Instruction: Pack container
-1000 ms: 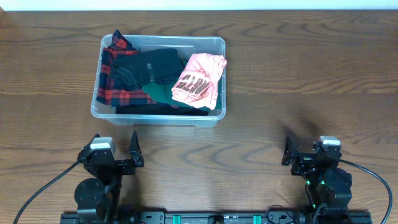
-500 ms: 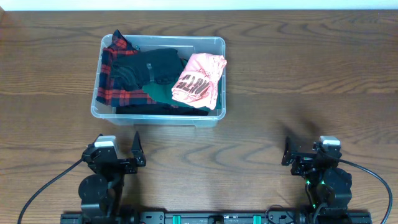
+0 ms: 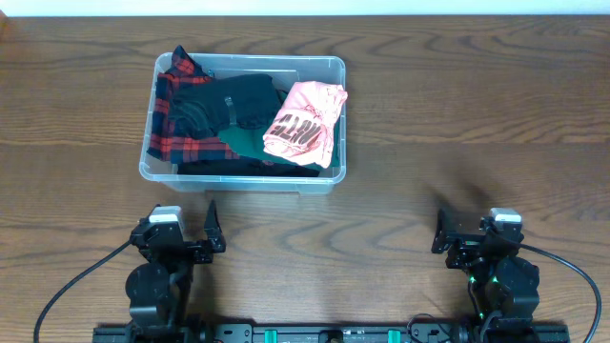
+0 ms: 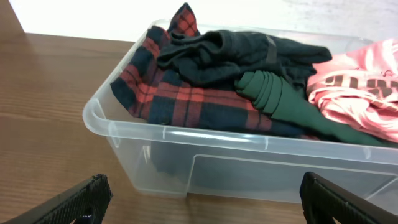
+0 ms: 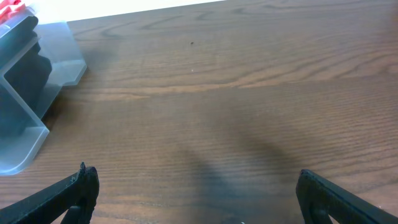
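The clear plastic container (image 3: 238,182) sits left of the table's centre, filled with clothes. A red plaid shirt (image 3: 164,114) lies at its left, a black garment (image 3: 229,103) in the middle over a green one (image 3: 244,145), and a pink printed top (image 3: 303,124) drapes over the right rim. My left gripper (image 3: 184,235) is raised near the front edge, open and empty, facing the container's front wall (image 4: 205,163). My right gripper (image 3: 467,236) rests at the front right, open and empty over bare wood, with the container's corner (image 5: 31,93) far to its left.
Dark wooden table (image 3: 457,105) stretches bare to the right of the container. Both arm bases and their cables sit along the front edge on a black rail (image 3: 334,332).
The left arm has lowered slightly. The right arm and the clothes have not moved.
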Robot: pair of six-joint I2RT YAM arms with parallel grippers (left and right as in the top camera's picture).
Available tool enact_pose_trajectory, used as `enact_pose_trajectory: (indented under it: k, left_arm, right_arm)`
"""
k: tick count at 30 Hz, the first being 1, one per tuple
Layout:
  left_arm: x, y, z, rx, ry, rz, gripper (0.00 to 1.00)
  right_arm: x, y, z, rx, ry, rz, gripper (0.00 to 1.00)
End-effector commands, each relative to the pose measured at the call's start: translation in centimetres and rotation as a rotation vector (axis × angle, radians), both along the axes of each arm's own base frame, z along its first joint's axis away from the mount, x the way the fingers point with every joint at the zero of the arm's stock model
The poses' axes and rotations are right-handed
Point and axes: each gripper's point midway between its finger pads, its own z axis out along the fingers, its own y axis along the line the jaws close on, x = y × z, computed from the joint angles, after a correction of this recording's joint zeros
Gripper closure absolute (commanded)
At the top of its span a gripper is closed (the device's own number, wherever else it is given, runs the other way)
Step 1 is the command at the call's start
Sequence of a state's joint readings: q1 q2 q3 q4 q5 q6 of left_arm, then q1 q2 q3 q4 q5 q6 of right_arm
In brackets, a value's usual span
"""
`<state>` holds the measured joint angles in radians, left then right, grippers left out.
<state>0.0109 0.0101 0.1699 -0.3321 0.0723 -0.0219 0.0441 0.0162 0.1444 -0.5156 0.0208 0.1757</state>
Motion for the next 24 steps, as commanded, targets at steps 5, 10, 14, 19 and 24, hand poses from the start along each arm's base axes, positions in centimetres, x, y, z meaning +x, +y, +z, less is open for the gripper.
enact_pose_trajectory:
  k: [5, 10, 14, 19, 24]
  left_arm:
    - [0.6, -0.2, -0.9, 0.001, -0.019, -0.011, 0.02]
    - [0.6, -0.2, -1.6, 0.001, -0.006, -0.011, 0.02]
    - [0.7, -0.2, -2.1, 0.001, 0.002, -0.010, 0.02]
    - [0.7, 0.0, -2.2, 0.004, 0.000, -0.001, 0.02]
    - [0.7, 0.1, -2.3, 0.006, 0.002, 0.008, 0.02]
  right_arm:
    - [0.0, 0.2, 0.1, 0.011, -0.006, 0.005, 0.01]
    - [0.0, 0.2, 0.1, 0.011, -0.006, 0.005, 0.01]
    - [0.0, 0.2, 0.1, 0.011, -0.006, 0.006, 0.01]
    - [0.0, 0.2, 0.1, 0.011, -0.006, 0.005, 0.01]
    - [0.0, 0.2, 0.1, 0.011, -0.006, 0.005, 0.01]
